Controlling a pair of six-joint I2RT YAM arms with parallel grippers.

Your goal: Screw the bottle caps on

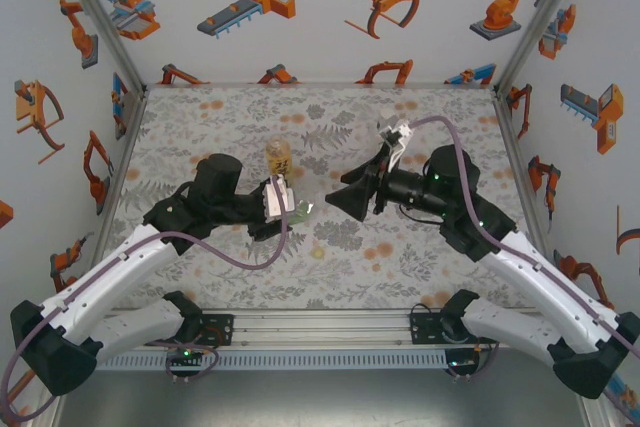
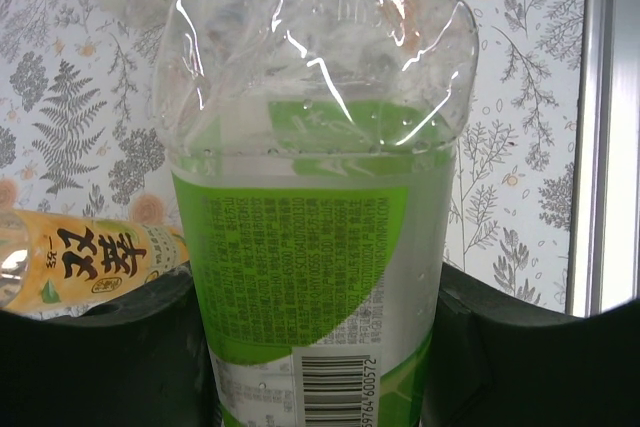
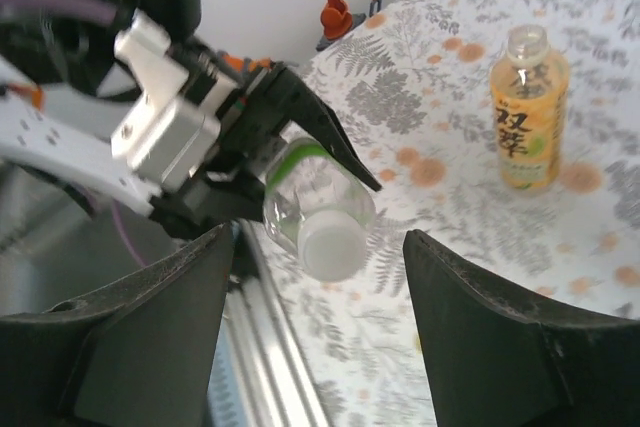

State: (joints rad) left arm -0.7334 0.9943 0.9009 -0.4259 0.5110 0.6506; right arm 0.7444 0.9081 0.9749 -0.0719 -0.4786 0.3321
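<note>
Mid-tabletop (image 1: 420,257), floral-print surface. Left hand (image 1: 288,205) is clenched on the green-label bottle (image 2: 320,197). In the left wrist view its dark fingers press both sides of the label band, the barcode low and the clear shoulder above. The bottle is held on its side, neck end pointing toward the right hand (image 1: 342,197). A whitish cap (image 3: 330,247) sits on its mouth and faces the right wrist camera squarely; how far it is threaded on cannot be told. Right hand is released. Its two dark fingers (image 3: 150,327) stand wide apart at the lower corners of the right wrist view, and the cap shows in the gap between them but beyond the tips, not touching. From above, the two hands face each other near the middle of the tabletop, close but apart. The amber bottle (image 3: 527,112) with the yellow label stands upright on the tabletop, open-mouthed, just behind the left hand toward the far side. It also shows at the left edge of the left wrist view, beside the held bottle.
</note>
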